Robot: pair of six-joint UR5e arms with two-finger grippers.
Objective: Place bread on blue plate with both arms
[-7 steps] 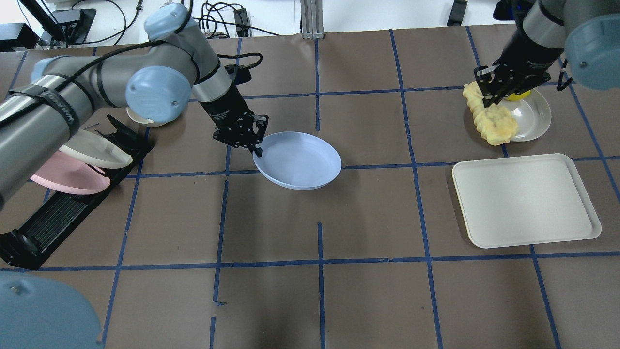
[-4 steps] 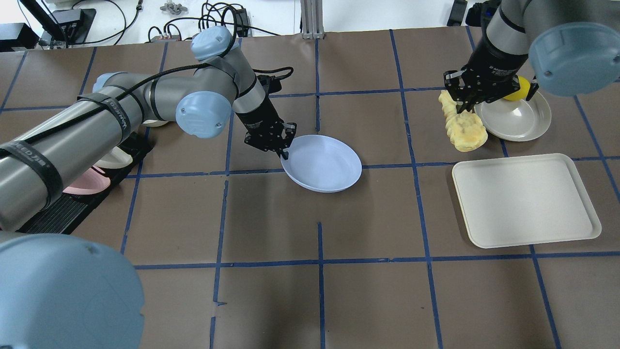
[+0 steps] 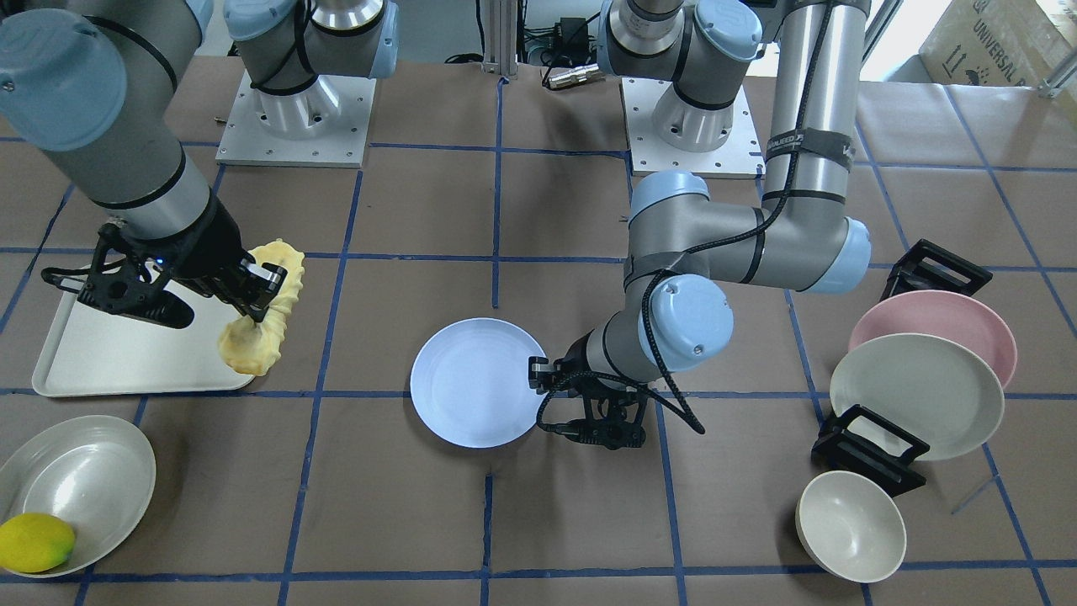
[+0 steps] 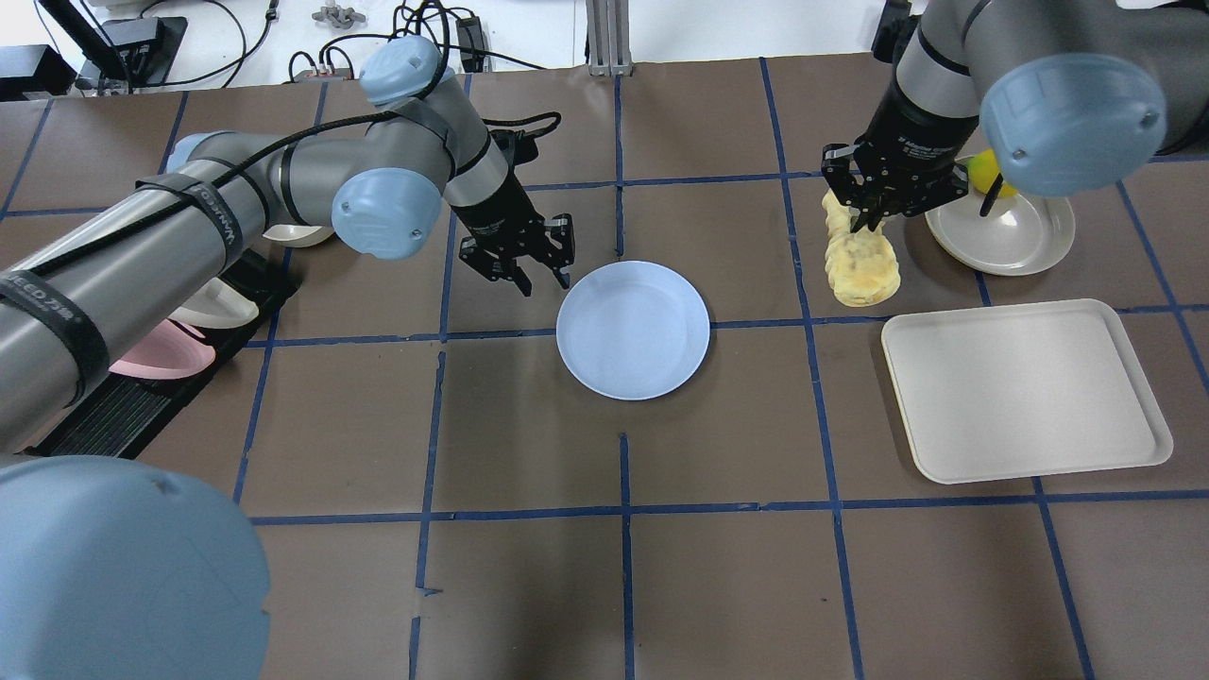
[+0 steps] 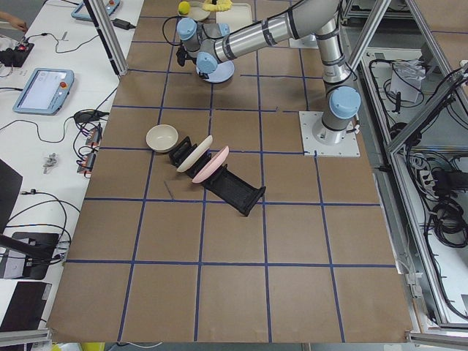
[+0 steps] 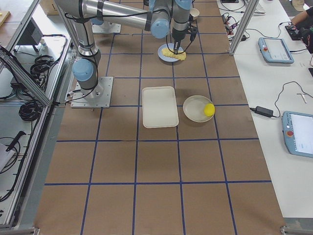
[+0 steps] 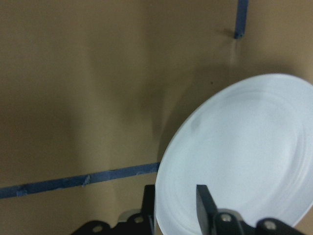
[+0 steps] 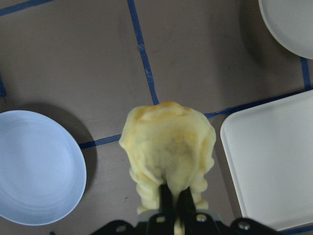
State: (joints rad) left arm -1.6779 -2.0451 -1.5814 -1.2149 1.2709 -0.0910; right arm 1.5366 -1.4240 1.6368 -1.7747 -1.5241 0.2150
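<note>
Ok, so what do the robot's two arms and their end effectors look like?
Both the left arm and right arm are grey-silver tubes with rounded light-blue joint caps. A black cable runs along the left arm, held by black straps with white lettering. The left end effector and right end effector are black and two-fingered; the right one shows a small blue light.

Lemon [image 3: 34, 543] in grey bowl [image 3: 92, 471] beside cream tray [image 4: 1025, 392].
</note>
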